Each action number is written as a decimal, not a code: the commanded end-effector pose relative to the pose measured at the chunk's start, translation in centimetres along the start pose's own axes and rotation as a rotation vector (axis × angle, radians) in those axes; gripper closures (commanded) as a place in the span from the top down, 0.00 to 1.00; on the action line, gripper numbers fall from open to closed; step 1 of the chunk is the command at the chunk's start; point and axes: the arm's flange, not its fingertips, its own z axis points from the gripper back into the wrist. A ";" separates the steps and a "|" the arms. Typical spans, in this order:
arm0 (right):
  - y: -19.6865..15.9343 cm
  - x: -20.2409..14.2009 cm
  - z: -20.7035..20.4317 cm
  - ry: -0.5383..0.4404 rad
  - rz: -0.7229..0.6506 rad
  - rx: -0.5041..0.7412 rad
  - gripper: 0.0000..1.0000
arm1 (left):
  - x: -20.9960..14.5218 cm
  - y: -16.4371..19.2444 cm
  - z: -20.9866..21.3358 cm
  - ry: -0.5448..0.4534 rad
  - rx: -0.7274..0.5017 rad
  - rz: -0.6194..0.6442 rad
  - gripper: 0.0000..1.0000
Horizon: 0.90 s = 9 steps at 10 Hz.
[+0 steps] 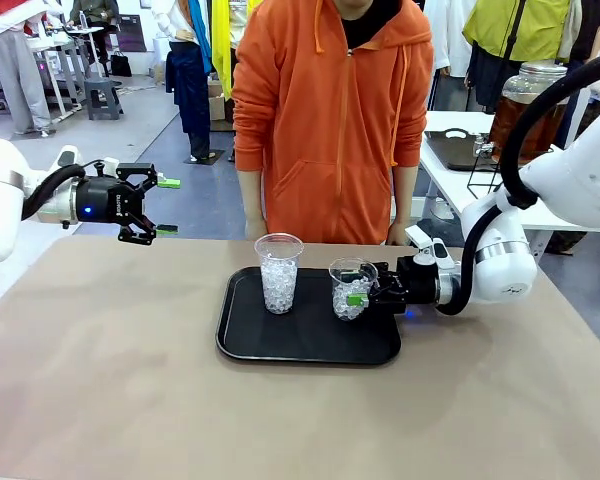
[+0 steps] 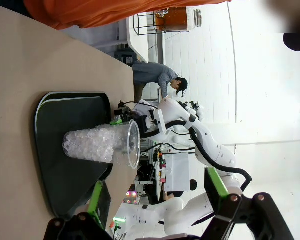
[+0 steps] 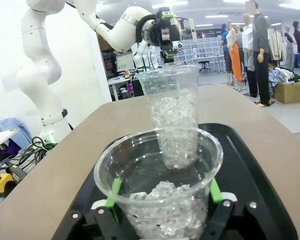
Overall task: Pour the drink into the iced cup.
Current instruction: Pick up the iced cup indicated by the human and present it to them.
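The drink [image 1: 517, 128] is a translucent amber-brown liquid filling a large, rounded glass jar [image 1: 536, 84] with a lid. It stands on a white side table [image 1: 450, 125], well beyond the right gripper [image 1: 352, 295] and far from its jaws. Those jaws are closed on the short iced cup [image 3: 160, 165], a clear thin plastic tumbler part full of knobbly ice, with the green pads [image 3: 113, 192] pressed against its opposite walls. Just past these jaws stands the tall iced cup [image 1: 279, 272], tapered and packed with ice. Both cups sit on a glossy black rounded tray [image 1: 310, 350] on the matte tan tabletop [image 1: 100, 380]. The left gripper [image 1: 168, 207] hangs above the tabletop, its jaws spread wide and holding nothing, well apart from the tray.
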 end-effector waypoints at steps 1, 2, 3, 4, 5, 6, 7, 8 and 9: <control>-0.1 1.4 0.0 0.002 -0.010 -0.001 0.80 | 0.0 -0.1 0.0 -0.006 -0.004 -0.010 1.00; -0.1 3.0 0.1 -0.017 -0.010 -0.017 0.80 | 0.0 -0.1 0.0 -0.006 -0.004 -0.010 1.00; -0.3 5.3 0.4 -0.034 0.002 -0.039 0.80 | 0.0 -0.1 0.0 -0.006 -0.004 -0.010 1.00; -0.8 7.8 0.7 -0.019 0.017 -0.042 0.80 | 0.0 -0.1 0.0 -0.006 -0.004 -0.010 1.00; -1.2 10.2 1.0 0.002 0.024 -0.047 0.80 | 0.0 -0.1 0.0 -0.006 -0.004 -0.010 1.00; -1.8 12.4 1.3 0.007 0.028 -0.041 0.80 | 0.0 -0.1 0.0 -0.006 -0.004 -0.010 1.00; -2.7 14.5 1.6 0.025 0.038 -0.040 0.80 | 0.0 -0.1 0.0 -0.006 -0.004 -0.010 1.00; -3.5 16.1 1.7 0.033 0.054 -0.042 0.80 | 0.0 -0.1 0.0 -0.006 -0.004 -0.010 1.00; -4.1 17.4 1.7 0.032 0.068 -0.054 0.80 | 0.0 -0.1 0.0 -0.006 -0.004 -0.010 1.00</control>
